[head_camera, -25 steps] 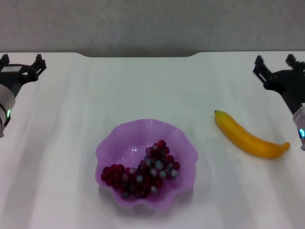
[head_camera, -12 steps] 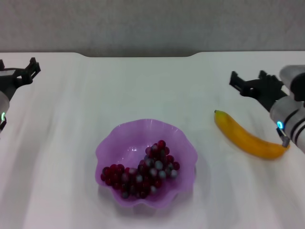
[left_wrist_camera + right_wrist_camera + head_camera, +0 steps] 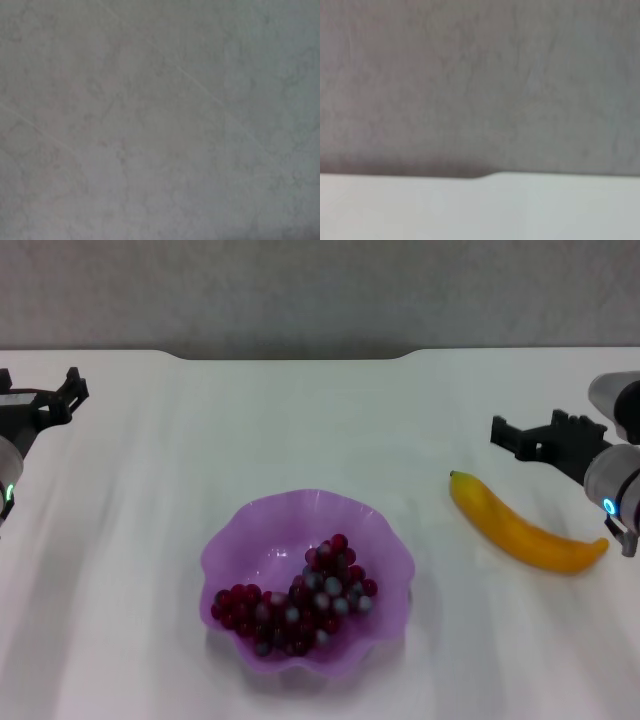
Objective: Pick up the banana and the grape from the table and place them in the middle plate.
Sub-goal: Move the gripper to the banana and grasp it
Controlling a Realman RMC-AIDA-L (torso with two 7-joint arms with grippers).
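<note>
While the grape (image 3: pixel 297 607) bunch already lies inside the middle plate (image 3: pixel 385 528), near the desk's (image 3: pixel 300 430) front edge and about midway between its side edges, the banana (image 3: pixel 522 530) is not yet moved, so by my read the task is half done. Grapes: small round dark red and purplish beads, some with pale bloom, heaped toward the plate's front. Plate: translucent purple plastic, bowl-like, wavy scalloped rim, sits flat.

Banana lies on the bare desk toward the right edge, well apart from the plate, smooth yellow-orange, curved, dark green tip pointing toward the desk's middle. Looks rigid and slick, likely needs a grip across its mid-body.

Right gripper (image 3: pixel 522 432) hovers just behind the banana's tip end, near the right edge, black fingers spread apart, nothing between them. Judged step: approach to the banana, then carry to the plate.

Left gripper (image 3: pixel 62 392) sits idle at the far left edge, dark prongs apart, holding nothing.

Desk: broad, flat, smooth white, with a shallow notch in its far edge. Wrist views show only a mottled grey wall and a strip of desk.
</note>
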